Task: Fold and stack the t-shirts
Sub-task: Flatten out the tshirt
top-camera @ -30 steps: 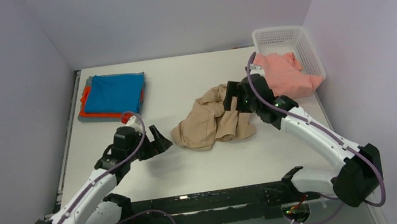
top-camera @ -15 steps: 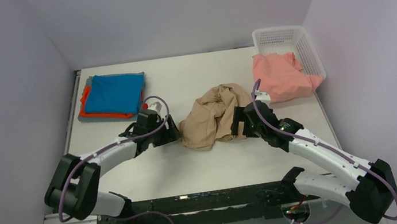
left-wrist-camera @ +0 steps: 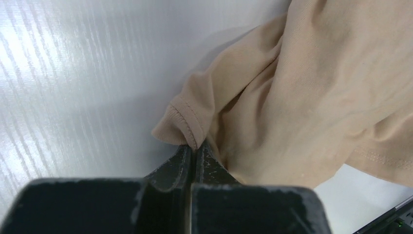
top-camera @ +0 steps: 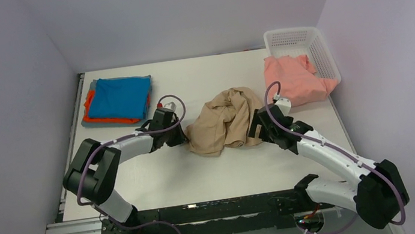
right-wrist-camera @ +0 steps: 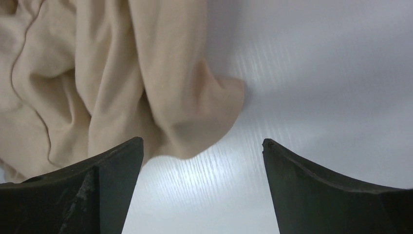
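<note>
tan tee bunched on the bench; left jaws pinch its sleeve; right jaws spread at its edge

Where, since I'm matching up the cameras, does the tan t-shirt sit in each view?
Top external: the tan t-shirt lies crumpled mid-table, between the left gripper and the right gripper.
Left wrist: it fills the upper right, with a sleeve cuff pinched at the shut fingertips.
Right wrist: it is at upper left, with one fold reaching between the open fingers.
Shared landmark: the white table beneath it.
</note>
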Controlling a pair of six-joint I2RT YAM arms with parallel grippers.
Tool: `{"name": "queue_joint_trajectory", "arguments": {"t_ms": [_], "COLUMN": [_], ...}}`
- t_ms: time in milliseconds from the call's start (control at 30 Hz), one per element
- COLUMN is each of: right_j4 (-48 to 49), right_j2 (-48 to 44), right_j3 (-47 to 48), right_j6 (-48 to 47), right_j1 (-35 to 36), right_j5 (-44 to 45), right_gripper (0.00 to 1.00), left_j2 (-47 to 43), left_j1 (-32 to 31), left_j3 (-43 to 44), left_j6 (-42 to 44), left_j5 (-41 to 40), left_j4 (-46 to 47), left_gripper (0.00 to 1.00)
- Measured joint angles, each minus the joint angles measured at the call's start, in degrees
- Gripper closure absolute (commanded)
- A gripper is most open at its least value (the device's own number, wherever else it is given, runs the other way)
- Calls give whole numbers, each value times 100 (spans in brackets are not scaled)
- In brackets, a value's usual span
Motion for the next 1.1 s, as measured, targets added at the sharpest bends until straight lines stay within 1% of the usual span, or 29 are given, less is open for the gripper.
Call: {"name": "queue_joint_trajectory", "arguments": {"t_ms": [67, 167, 233, 267, 300, 333, 400, 433, 467, 567, 633, 700, 900, 1100], "right_j4": [240, 824, 1283, 1482, 1633, 1799, 2070, 2140, 2168, 2149, 2044, 1812, 1333, 898], "right_j2": [149, 273, 407, 511, 610, 745, 990, 1113, 1211, 1241, 1021, 586, -763, -1655], "right_j3": [-44, -229, -389, -437, -457, -461, -455, -444, -431, -400, -367, -260, 553, 1440], "right_j6": [-107, -297, -485, -577, -645, -710, -813, -855, -879, -938, -1001, -1106, -1602, -2072], "right_j1": [-328, -769, -911, -925, -925, -925, -914, -911, -914, -914, -914, -914, -914, -911], "right_j5": [-210, -651, -925, -1069, -1172, -1257, -1340, -1357, -1349, -1246, -1119, -953, -750, -833], "right_gripper": [19, 24, 28, 33, 39, 51, 79, 89, 93, 99, 100, 100, 100, 100], "left_j2": [-85, -461, -754, -870, -957, -1021, -1108, -1130, -1141, -1233, -1423, -1740, -3314, -5101], "left_j1": [-7, -13, -15, -20, -22, -24, -24, -24, -24, -26, -26, -26, -28, -28], "left_j3": [-48, -221, -278, -284, -284, -284, -284, -286, -286, -284, -269, -221, 267, 874], "left_j6": [17, 72, 111, 131, 153, 175, 221, 236, 238, 267, 286, 326, 535, 903], "left_j5": [-66, -229, -341, -376, -402, -437, -498, -553, -601, -876, -1167, -1436, -2223, -3071], "left_j4": [0, -48, -114, -133, -140, -144, -162, -186, -214, -483, -750, -992, -1458, -1593], "left_gripper": [100, 100, 100, 100, 100, 100, 100, 100, 100, 100, 100, 100, 100, 100]}}
